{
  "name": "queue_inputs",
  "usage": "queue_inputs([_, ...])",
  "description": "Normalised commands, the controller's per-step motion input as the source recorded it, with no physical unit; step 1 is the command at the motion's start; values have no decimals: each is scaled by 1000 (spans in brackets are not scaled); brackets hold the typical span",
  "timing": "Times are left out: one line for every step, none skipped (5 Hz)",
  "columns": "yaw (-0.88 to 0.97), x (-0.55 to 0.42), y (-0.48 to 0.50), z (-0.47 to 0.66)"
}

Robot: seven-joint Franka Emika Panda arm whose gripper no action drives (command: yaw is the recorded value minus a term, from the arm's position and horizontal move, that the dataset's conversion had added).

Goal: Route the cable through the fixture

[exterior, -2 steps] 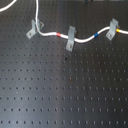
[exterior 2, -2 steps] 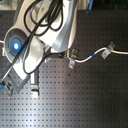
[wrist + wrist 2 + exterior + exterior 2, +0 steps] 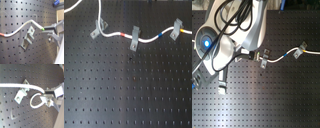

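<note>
The white cable [image 3: 146, 38] runs across the top of the perforated board, with red [image 3: 124, 35], blue [image 3: 160, 35] and yellow [image 3: 181, 31] bands. The grey forked fixture [image 3: 98, 28] stands at the first exterior view's left, and the cable comes down past its top. In the first wrist view the cable [image 3: 20, 29] lies across the fixture's [image 3: 28, 38] top and ends in my gripper [image 3: 46, 30]. In the second wrist view the cable [image 3: 32, 87] crosses the fixture [image 3: 21, 93] and loops beside my gripper [image 3: 46, 97]. The gripper looks shut on the cable.
Two straight grey clips [image 3: 134, 38] [image 3: 177, 29] hold the cable further along, and also show in the second exterior view [image 3: 263, 59] [image 3: 300, 50]. My arm [image 3: 227, 35] fills the second exterior view's left and hides the fixture there. The black perforated board [image 3: 129, 90] lies below.
</note>
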Motion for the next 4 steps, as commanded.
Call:
queue_inputs([563, -44, -30, 300])
queue_inputs([57, -219, -232, 381])
queue_inputs([0, -463, -280, 210])
queue_inputs([0, -432, -258, 174])
